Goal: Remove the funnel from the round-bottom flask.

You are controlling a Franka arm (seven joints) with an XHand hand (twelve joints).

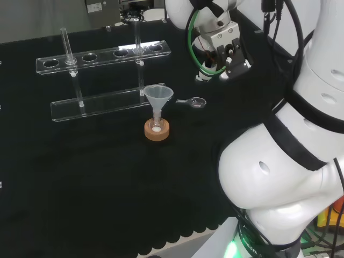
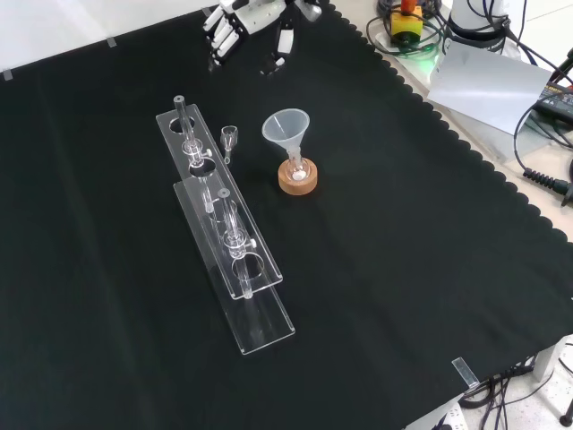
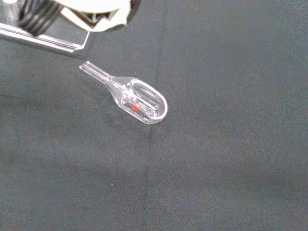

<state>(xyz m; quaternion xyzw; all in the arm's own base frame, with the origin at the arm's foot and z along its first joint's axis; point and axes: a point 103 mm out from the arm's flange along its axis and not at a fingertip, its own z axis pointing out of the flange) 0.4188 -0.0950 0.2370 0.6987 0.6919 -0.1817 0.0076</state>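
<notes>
On the left of the black cloth [image 2: 107, 296] in the front view lies a long clear rack [image 2: 224, 242] with thin tubes that are hard to see. Right of it lies a tiny clear scoop [image 2: 229, 137]. Next comes the cone-shaped funnel [image 2: 286, 132], standing in the little round flask [image 2: 296, 167] on a cork ring [image 2: 297, 179]. My hand [image 2: 242, 22], at the cloth's far edge, is cut off; its fingers hang loose, holding nothing.

The funnel [image 1: 158, 97] is looking like cloudy plastic. The stand [image 1: 157, 130] is looking like rough brown cork, sitting on soft, dull black cloth [image 1: 80, 183]. The little scoop [image 3: 137, 99] is shining like clear glass.
</notes>
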